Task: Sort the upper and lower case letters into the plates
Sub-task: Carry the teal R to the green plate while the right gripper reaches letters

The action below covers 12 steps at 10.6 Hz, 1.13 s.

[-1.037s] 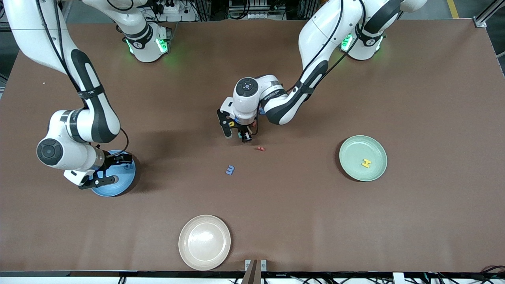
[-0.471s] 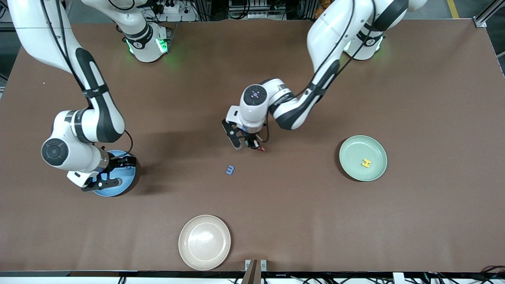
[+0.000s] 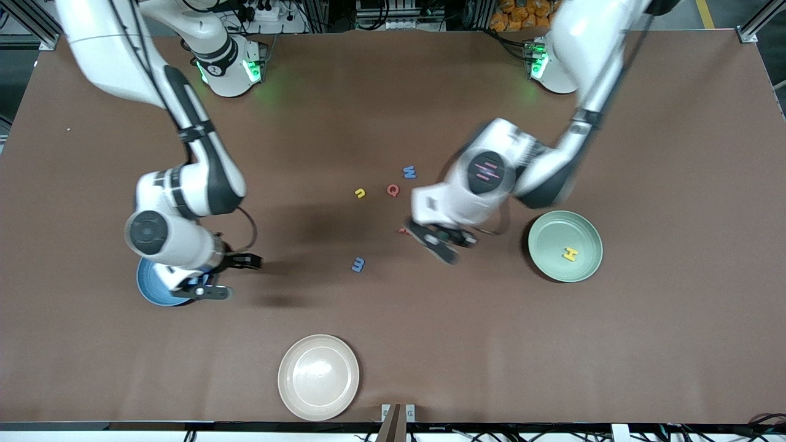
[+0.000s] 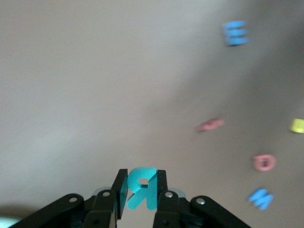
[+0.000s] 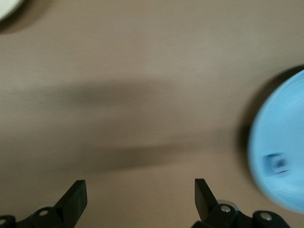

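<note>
Left gripper (image 4: 141, 190) pinches the teal letter R (image 4: 141, 187) by its side edges, up over the table beside the green plate (image 3: 546, 268). Looks light and stiff. Right gripper (image 5: 137, 197) gapes by the blue plate (image 5: 280, 142).

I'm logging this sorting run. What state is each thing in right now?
Left gripper: shut on teal R, in the air.
Right gripper: open, empty, beside blue plate.
Green plate: holds yellow H.
Cream plate: empty.
Blue m: loose on table.
</note>
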Each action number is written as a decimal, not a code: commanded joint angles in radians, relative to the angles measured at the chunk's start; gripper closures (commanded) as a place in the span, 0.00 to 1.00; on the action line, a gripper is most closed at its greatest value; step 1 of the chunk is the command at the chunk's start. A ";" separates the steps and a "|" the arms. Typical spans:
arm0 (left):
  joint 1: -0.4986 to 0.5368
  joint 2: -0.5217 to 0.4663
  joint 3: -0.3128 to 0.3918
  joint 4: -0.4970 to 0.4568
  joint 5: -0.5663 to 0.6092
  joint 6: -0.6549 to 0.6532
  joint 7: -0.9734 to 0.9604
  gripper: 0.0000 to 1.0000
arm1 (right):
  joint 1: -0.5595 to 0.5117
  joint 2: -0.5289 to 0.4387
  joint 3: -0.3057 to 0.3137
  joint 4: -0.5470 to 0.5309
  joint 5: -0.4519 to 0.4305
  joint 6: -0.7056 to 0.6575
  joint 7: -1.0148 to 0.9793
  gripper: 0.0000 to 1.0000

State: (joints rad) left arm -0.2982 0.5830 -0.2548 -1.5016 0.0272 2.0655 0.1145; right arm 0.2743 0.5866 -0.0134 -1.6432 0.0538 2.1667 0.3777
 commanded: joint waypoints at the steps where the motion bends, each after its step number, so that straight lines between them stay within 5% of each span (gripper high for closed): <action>1: 0.124 -0.040 -0.020 -0.101 -0.036 0.001 -0.034 1.00 | 0.083 0.093 -0.005 0.095 0.017 -0.010 0.215 0.00; 5: 0.261 -0.121 -0.014 -0.271 -0.021 0.028 -0.120 1.00 | 0.202 0.205 -0.003 0.238 0.089 -0.007 0.459 0.00; 8: 0.333 -0.134 0.038 -0.457 0.026 0.296 -0.122 1.00 | 0.282 0.297 -0.005 0.339 0.097 0.028 0.613 0.00; 12: 0.356 -0.147 0.057 -0.508 0.069 0.314 -0.137 0.97 | 0.327 0.354 -0.008 0.376 0.084 0.079 0.668 0.00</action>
State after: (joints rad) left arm 0.0627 0.4866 -0.1996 -1.9602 0.0726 2.3656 0.0030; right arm 0.5937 0.9042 -0.0124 -1.3321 0.1348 2.2623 1.0298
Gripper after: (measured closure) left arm 0.714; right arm 0.000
